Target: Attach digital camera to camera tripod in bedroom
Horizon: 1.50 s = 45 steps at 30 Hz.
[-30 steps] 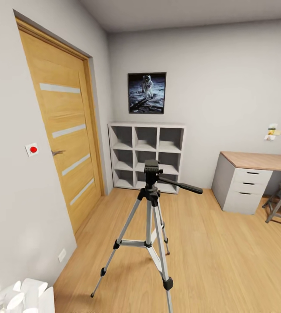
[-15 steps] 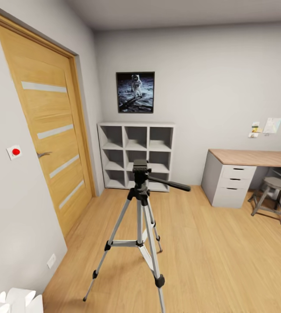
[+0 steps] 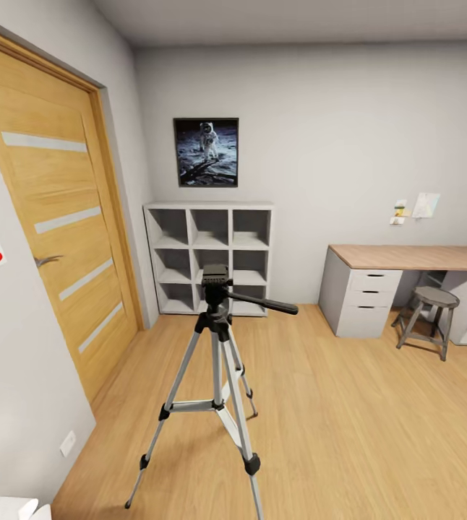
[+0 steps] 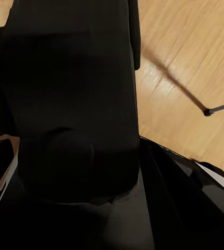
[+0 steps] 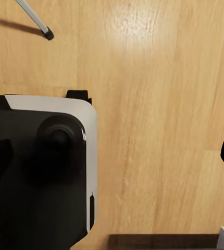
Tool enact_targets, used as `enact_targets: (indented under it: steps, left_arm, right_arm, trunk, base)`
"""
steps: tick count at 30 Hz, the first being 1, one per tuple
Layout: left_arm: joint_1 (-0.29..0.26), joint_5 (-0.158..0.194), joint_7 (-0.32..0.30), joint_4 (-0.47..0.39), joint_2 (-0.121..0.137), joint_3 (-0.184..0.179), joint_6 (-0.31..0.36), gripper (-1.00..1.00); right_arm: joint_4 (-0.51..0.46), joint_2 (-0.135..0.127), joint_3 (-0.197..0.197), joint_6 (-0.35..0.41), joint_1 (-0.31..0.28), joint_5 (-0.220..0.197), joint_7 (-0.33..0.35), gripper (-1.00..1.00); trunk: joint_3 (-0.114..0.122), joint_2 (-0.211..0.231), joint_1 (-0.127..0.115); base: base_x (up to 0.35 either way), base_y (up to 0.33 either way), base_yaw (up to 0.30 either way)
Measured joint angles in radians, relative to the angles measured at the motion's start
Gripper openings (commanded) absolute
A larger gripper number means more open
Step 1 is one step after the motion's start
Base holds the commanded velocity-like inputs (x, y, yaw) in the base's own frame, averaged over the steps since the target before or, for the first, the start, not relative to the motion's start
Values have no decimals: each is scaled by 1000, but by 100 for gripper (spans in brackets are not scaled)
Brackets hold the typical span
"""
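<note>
Standing on the bedroom's wood floor (image 3: 378, 433), the camera tripod (image 3: 217, 375) fronts the white cube shelves (image 3: 208, 256); a door (image 3: 53, 238) is left, desk (image 3: 407, 278) and stool (image 3: 425, 318) right. The left wrist view is dark robot body above floor, a tripod foot (image 4: 208, 111) apart. The right wrist view has the robot base (image 5: 39, 172) and another tripod foot (image 5: 48, 34). Neither gripper's state can be told.

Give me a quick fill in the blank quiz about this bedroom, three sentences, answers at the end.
1. The camera tripod stands on the wooden ____.
2. The poster above the white cube shelves shows an ____.
3. The stool stands beside the ____ with the wood top.

Missing words: floor; astronaut; desk
</note>
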Motion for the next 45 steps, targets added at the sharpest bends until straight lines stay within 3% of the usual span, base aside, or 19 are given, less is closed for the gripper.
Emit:
enact_targets:
  steps: [31,34,35,39,41,45]
  left_arm:
    - [0,-3,0,-1,3,-1,0,-100]
    - [0,-6,-1,-22,41,2,17,-100]
    - [-1,-5,-2,-48,63,6,31,-100]
    - [-1,-8,-4,-149,111,3,108,-100]
    - [-1,-9,-6,-231,139,3,187,-100]
    - [-1,-6,-6,-354,168,3,304,-100]
  right_arm:
    - [-3,-1,5,5,0,3,0,100]
    - [-33,-4,-2,-4,-1,9,4,100]
    - [-80,-5,-3,2,-1,9,6,100]
    - [-225,0,-3,19,-1,9,5,100]
    - [-320,8,-1,62,-1,7,8,100]
    - [-452,20,1,164,-1,3,20,100]
  trunk:
    - [0,0,0]
    - [0,0,0]
    - [0,0,0]
    - [0,0,0]
    - [0,0,0]
    - [0,0,0]
  base:
    - [0,0,-2]
    - [0,0,0]
    - [0,0,0]
    - [0,0,0]
    - [0,0,0]
    - [0,0,0]
